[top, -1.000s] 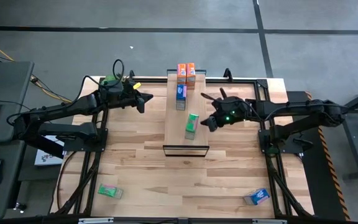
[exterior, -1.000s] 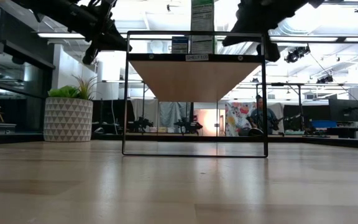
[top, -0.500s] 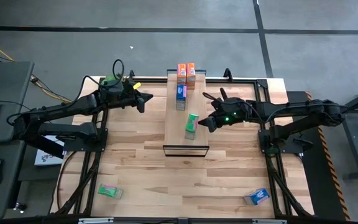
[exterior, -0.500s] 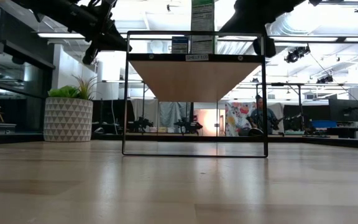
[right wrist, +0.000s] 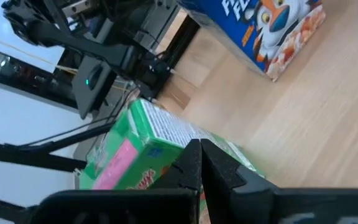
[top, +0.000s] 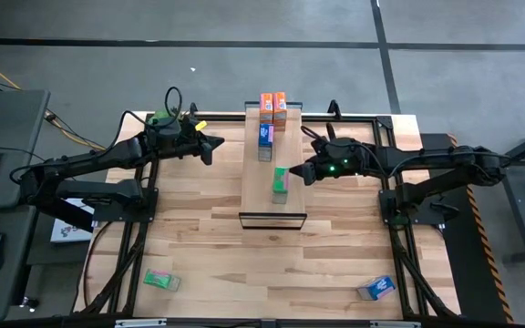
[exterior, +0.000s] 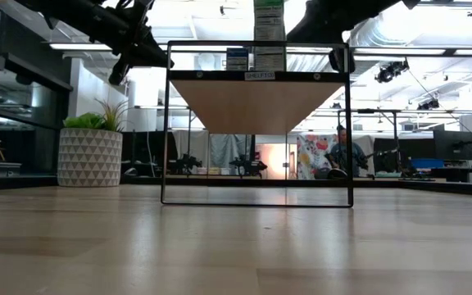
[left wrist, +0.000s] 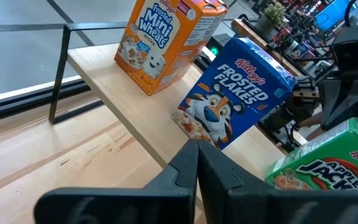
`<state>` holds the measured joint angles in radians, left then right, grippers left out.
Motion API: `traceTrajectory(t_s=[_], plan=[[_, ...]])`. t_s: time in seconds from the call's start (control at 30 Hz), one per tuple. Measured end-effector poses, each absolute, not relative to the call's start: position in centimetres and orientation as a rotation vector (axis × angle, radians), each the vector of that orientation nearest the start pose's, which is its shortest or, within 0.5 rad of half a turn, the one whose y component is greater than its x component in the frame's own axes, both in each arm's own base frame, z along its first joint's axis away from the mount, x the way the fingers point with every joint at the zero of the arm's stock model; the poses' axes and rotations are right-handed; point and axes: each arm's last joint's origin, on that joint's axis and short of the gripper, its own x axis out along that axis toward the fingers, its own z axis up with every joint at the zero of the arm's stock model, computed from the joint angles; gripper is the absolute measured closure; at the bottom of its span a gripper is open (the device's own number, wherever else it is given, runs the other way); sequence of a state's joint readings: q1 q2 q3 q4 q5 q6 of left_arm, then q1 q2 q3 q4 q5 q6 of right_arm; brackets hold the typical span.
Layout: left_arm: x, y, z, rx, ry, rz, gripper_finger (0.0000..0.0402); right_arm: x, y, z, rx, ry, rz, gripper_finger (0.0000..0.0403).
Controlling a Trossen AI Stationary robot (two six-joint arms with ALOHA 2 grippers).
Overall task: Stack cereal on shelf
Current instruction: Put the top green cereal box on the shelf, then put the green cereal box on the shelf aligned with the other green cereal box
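The right end effector point(top: 304, 171), pressed together, has moved against the green cereal box point(top: 281, 180) on the shelf point(top: 274, 202).

The right arm is reaching in from three o'clock toward the middle of the table, its right gripper point(top: 306, 170) closed, fingertips pressed together and pointing toward nine o'clock. The left arm is stretching in from nine o'clock, its left gripper point(top: 217, 143) likewise closed, fingers point(left wrist: 197, 163) meeting and pointing toward three o'clock, raised above the table.
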<state>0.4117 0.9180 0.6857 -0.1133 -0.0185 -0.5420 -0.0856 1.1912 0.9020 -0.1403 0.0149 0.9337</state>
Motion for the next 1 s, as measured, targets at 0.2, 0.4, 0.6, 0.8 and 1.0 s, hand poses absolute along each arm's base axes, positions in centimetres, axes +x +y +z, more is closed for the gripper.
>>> traceTrajectory(t_s=[0.2, 0.4, 0.6, 0.8, 1.0], plan=[[18.6, 8.2, 28.3, -0.596, 0.209, 0.531, 0.0402, 26.1, -2.6, 29.6, 0.916, 0.343, -0.306, 0.0403], [18.6, 8.2, 28.3, -0.595, 0.205, 0.53, 0.0402, 25.9, -3.7, 29.7, 0.88, 0.334, -0.326, 0.0403], [18.3, 8.0, 30.6, -0.568, 0.146, 0.472, 0.0401, 24.5, -4.8, 30.9, 0.843, 0.297, -0.307, 0.0403], [17.6, 7.4, 32.9, -0.486, 0.095, 0.367, 0.0401, 23.0, -5.0, 32.5, 0.808, 0.224, -0.292, 0.0403], [17.1, 6.9, 34.1, -0.478, 0.071, 0.258, 0.0366, 22.5, -4.8, 33.0, 0.805, 0.201, -0.287, 0.0403]])
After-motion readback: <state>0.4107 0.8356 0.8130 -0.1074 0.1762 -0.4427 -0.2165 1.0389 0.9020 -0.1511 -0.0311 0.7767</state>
